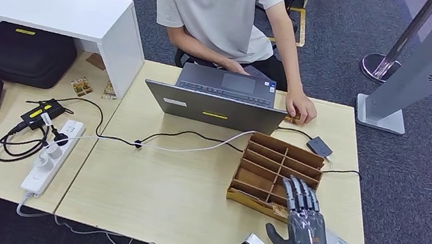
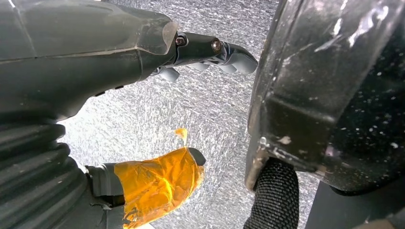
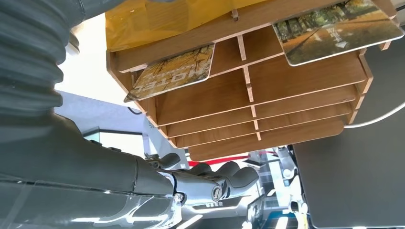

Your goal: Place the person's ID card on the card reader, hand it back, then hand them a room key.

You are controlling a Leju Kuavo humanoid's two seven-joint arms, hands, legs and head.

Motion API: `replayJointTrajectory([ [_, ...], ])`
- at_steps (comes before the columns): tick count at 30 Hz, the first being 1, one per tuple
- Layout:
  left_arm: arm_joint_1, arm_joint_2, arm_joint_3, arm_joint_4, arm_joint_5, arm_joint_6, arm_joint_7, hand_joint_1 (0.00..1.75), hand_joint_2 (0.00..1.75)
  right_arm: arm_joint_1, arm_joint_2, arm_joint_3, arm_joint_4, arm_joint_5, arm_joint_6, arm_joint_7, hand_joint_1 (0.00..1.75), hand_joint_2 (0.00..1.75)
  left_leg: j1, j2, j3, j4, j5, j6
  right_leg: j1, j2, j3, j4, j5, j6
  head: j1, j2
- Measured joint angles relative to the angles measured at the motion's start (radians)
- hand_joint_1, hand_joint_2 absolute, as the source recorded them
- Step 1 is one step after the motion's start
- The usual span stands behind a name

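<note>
Two key cards [image 3: 174, 71] lying in the wooden rack [image 1: 278, 165] on the counter [image 1: 189, 190], ends jutting toward right hand [image 1: 303, 218] just above: fingers spread, grasping nothing. Left hand [image 2: 143, 52] hanging low, likewise released, well apart.

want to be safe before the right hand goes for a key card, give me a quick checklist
1. right hand holds nothing, fingers apart: ok.
2. Right hand over the wooden organizer, near its front edge: ok.
3. Key cards sit in the organizer's slots: ok.
4. White cable lies beside the organizer, not across it: ok.
5. Person's hand rests by the laptop, away from the organizer: ok.
6. ID card already handed back: cannot tell.
</note>
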Motion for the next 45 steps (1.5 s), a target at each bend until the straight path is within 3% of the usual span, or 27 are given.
replayJointTrajectory([
  [35,0.000,0.003,0.000,0.000,-0.019,0.002,0.001,0.00,1.75,-0.004,0.024,-0.048,0.032,-0.035,0.009,-0.016,0.00,1.75,0.000,0.000,0.000,0.000,0.000,0.000,0.000,0.000,0.000,0.000,0.000,0.000,0.000,0.000],
  [39,0.000,0.003,0.000,0.000,-0.021,0.002,0.001,0.00,1.75,-0.004,0.025,-0.048,0.034,-0.036,0.010,-0.018,1.75,1.75,0.000,0.000,0.000,0.000,0.000,0.000,0.000,0.000,0.000,0.000,0.000,0.000,0.000,0.000],
  [45,0.000,0.003,0.000,0.000,-0.022,0.002,0.001,0.00,1.75,-0.003,0.025,-0.048,0.034,-0.063,0.022,-0.032,1.75,1.75,0.000,0.000,0.000,0.000,0.000,0.000,0.000,0.000,0.000,0.000,0.000,0.000,0.000,0.000],
])
